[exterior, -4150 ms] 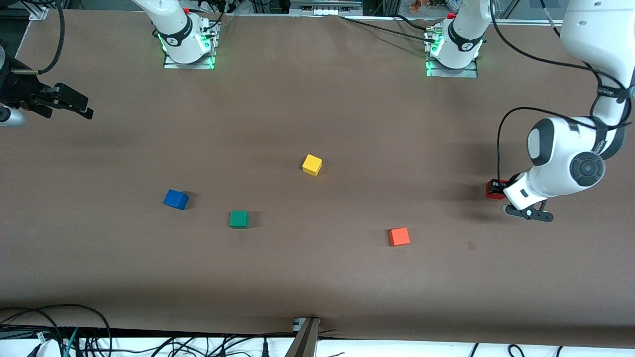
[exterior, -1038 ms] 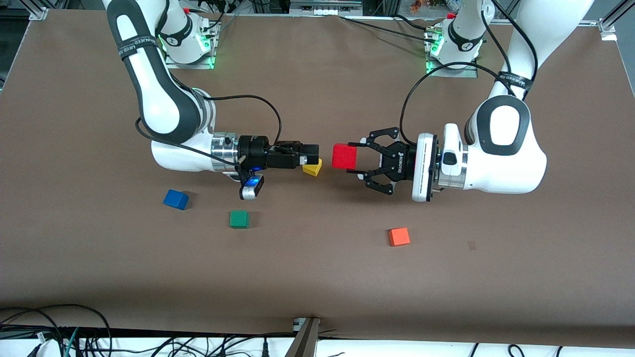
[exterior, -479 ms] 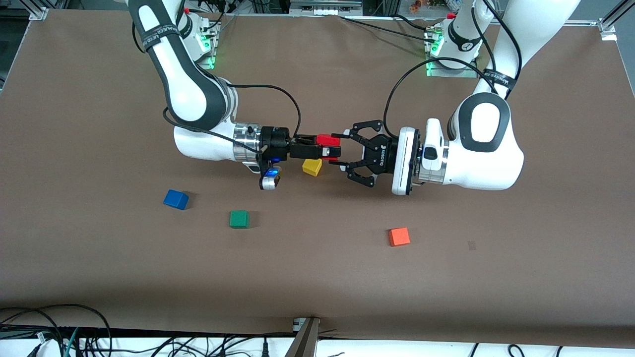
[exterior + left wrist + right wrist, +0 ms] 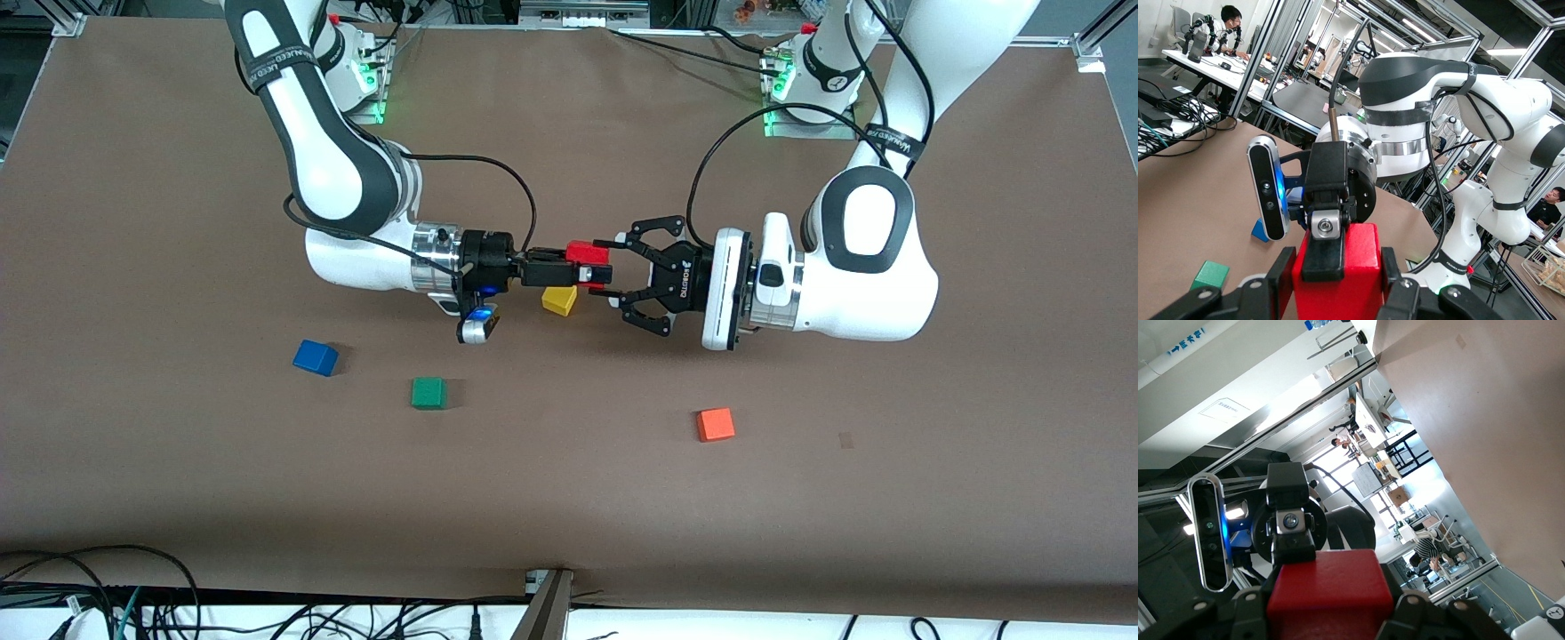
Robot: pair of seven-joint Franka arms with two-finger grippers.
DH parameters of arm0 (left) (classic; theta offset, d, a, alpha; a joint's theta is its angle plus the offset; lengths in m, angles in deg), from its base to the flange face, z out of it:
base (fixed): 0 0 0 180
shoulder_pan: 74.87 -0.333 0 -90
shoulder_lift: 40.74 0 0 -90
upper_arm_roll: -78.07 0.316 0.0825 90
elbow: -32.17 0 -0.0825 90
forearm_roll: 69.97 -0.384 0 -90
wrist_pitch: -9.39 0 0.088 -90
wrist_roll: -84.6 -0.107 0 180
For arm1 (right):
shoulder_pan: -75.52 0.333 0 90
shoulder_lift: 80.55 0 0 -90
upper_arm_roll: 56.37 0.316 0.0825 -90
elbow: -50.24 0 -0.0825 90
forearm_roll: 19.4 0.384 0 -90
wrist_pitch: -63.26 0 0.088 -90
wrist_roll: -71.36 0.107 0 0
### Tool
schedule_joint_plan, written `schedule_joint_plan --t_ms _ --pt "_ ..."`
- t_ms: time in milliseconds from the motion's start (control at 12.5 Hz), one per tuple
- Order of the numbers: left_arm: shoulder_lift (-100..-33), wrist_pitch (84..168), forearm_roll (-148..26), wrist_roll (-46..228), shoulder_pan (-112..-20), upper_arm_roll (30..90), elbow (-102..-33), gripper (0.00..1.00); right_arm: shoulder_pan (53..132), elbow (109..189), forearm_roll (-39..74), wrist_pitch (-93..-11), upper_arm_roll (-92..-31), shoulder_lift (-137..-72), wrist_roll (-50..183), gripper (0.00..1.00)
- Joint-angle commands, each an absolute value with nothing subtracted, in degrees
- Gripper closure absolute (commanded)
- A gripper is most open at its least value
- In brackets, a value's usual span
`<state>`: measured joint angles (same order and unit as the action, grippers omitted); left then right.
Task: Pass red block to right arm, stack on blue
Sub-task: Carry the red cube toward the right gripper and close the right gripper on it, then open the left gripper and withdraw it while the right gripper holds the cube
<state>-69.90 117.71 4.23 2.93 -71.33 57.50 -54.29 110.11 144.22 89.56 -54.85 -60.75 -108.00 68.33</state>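
Note:
The red block (image 4: 589,253) hangs in the air above the yellow cube, in the middle of the table. My left gripper (image 4: 610,267), the black claw, is shut on its sides. My right gripper (image 4: 575,268), slim and black, comes from the other end and is shut on the same block. In the left wrist view the block (image 4: 1361,280) sits between my left pads, with a right finger (image 4: 1325,250) lying flat on it. The block also fills the bottom of the right wrist view (image 4: 1328,590). The blue cube (image 4: 315,357) lies on the table toward the right arm's end.
A yellow cube (image 4: 558,301) lies right under the two grippers. A green cube (image 4: 428,392) sits beside the blue one, nearer the front camera. An orange cube (image 4: 715,424) lies toward the left arm's end. Cables hang along the front table edge.
Over the last second the left gripper carried the red block toward the right gripper, which moved in and took hold of it. In the last half second the right wrist shifted slightly.

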Motion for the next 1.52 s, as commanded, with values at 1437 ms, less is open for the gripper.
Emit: schedule_joint_plan --t_ms 1437 --pt "-67.3 102.0 -46.1 22.4 -86.4 59.0 -42.4 0.0 99.7 143.9 33.9 -51.4 -61.6 -109.0 69.3 1.0"
